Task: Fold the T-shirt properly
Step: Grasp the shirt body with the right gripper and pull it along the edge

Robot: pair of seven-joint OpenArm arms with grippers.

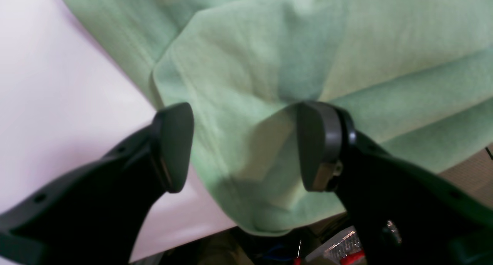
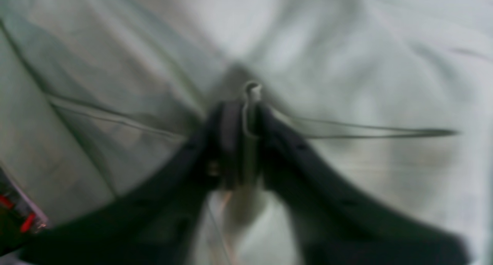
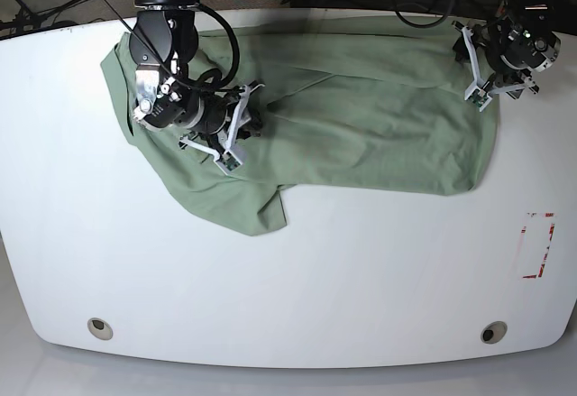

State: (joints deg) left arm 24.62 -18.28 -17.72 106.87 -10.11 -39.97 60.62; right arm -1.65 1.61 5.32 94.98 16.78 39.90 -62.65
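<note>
T-shirt [image 3: 361,125] spread crumpled across the far half of the white table [image 3: 288,288], one sleeve or corner drooping toward the near side at the base view's left, far edge hanging over the table's rim by the left arm

Right gripper [image 2: 246,114] just starting to open, letting go of a thin pinch of cloth near the shirt's middle-left; a small loop of fabric poking up between the barely parted tips in the blurred right wrist view

Left gripper [image 1: 246,141] spread wide, nothing between the pads, poised over a rounded fold of the shirt at the table's edge, one finger on each side of the cloth

Likely step, judged from this: securing two hold points before lifting or dragging the shirt flat

Risks from here:
- A new right grip could be thin, maybe only the top layer caught; a lift could peel one layer away and leave the rest bunched, or let the pinch slip out
- Cannot tell how many layers sit under the right tips; blur hides it
- Left gripper closing where it stands could catch the overhanging edge alone and pull more cloth off the table
- Uneven pull, if one arm takes hold before the other, likely to skew the shirt and deepen the creases already across the body
- Soft knit stretches; a hard tug could distort the line of any fold
</note>
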